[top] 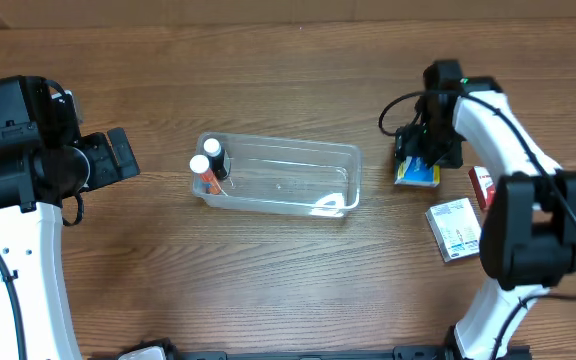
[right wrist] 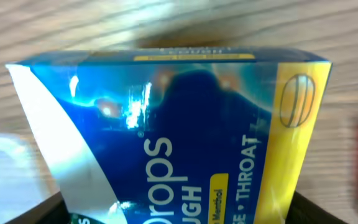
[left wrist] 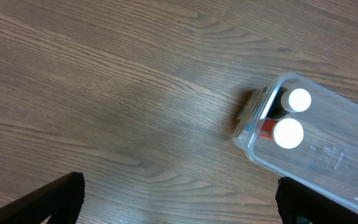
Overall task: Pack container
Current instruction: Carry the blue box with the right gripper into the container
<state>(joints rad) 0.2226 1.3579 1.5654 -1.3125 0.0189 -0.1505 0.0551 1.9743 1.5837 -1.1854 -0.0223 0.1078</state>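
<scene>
Left fingers (left wrist: 55, 202): spread wide, one dark tip at each lower corner of the wrist view. Nothing lies between them but the bare wood-grain counter (left wrist: 117, 93).
Right fingers (right wrist: 344, 214): only two dark slivers show, at the lower corners of the wrist view. They flank a glossy blue and yellow cardboard box (right wrist: 185, 137) printed "Drops" and "THROAT". Whether they pinch the box or merely straddle it cannot be told.
Clear plastic rectangular container (top: 298, 178): shallow, with rounded corners, lying lengthwise at the middle of the counter between the two arms.
Container relative to left fingers: ahead and to the right in the wrist view, apart from both tips.
Container relative to right fingers: they sit off its right short end, near but apart (overhead, the blue and yellow box lies just beyond that end, under the arm).
Contents: two white-capped bottles (top: 200, 165), upright and side by side at the left end, one with a red-orange label.
Other stock: a white printed box (top: 453, 230) and a red box (top: 481, 185), on the counter by the right arm.
Obscured: the container runs off the right edge of the left wrist view. The blue box's lower part is cut off, and the red box is partly behind the arm.
</scene>
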